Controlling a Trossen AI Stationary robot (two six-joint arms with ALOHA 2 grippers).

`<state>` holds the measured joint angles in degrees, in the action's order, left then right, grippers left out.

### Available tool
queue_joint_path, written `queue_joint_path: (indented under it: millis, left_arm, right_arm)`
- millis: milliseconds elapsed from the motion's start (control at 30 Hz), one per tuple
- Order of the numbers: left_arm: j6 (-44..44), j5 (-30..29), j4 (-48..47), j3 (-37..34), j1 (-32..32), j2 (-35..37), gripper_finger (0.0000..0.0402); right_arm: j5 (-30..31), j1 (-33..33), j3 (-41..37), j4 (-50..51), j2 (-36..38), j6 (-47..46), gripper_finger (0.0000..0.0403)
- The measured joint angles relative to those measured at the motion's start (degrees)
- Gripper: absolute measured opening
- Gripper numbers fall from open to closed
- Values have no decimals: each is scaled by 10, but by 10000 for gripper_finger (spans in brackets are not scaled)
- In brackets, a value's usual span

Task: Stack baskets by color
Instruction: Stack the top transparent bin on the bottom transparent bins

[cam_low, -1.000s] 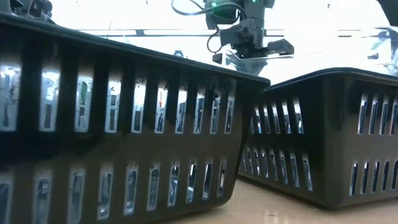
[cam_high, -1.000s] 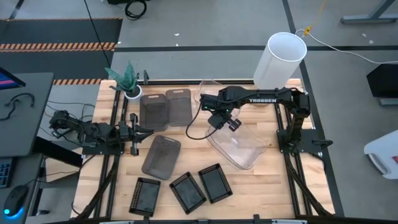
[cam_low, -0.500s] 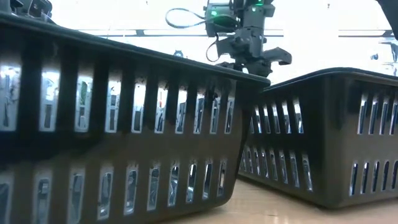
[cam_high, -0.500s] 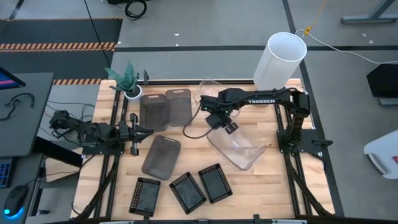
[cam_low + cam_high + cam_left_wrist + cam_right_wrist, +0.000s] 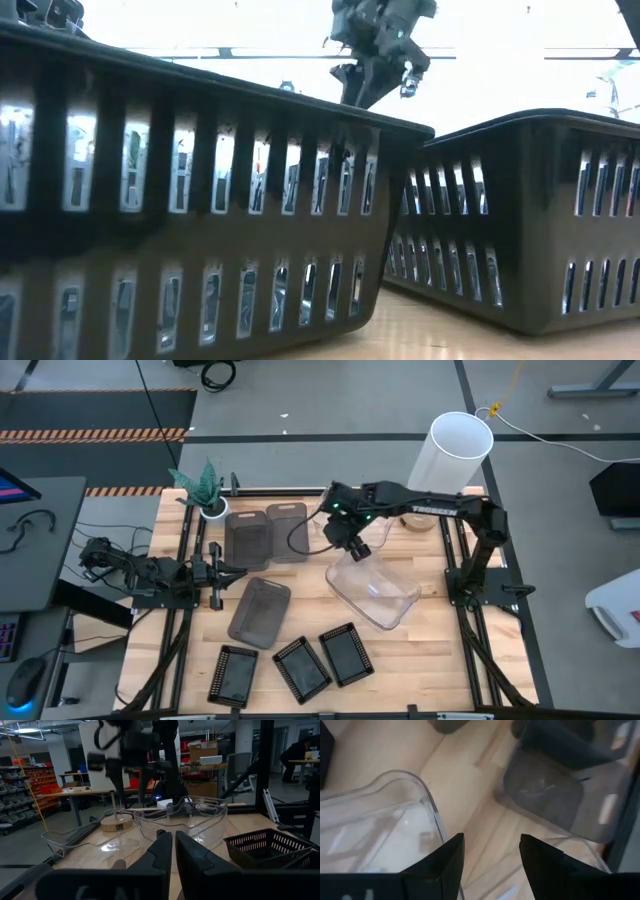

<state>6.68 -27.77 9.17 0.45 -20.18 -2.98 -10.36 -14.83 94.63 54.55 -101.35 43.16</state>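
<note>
I see the clear basket [image 5: 375, 592] lying mid-table, its long axis diagonal, with my right gripper [image 5: 352, 546] hovering half open and empty just past its far end, much nearer than the shut, empty left gripper [image 5: 236, 570].

"TROSSEN" on the right arm [image 5: 432, 512]

The place was a robotics lab or workshop. The wooden worktop [image 5: 300, 625] stood on a grey concrete floor [image 5: 330, 400] marked with hazard-striped tape [image 5: 95, 433]. Beyond it were shelving with red bins [image 5: 37, 780], desks [image 5: 82, 792], office chairs [image 5: 237, 767] and cardboard boxes [image 5: 202, 751].
</note>
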Motion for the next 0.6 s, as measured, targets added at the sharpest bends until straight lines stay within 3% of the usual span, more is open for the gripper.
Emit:
queue_joint_path:
  millis: [267, 500, 600]
  left_arm:
    - [0, 0, 0, 0, 0, 0, 32]
    - [0, 0, 0, 0, 0, 0, 26]
    - [0, 0, 0, 0, 0, 0, 31]
  right_arm:
    - [94, -35, -2, 93, 28, -10, 194]
    - [206, -67, -40, 143, 21, 37, 192]
    - [226, -68, -51, 167, 20, 64, 192]
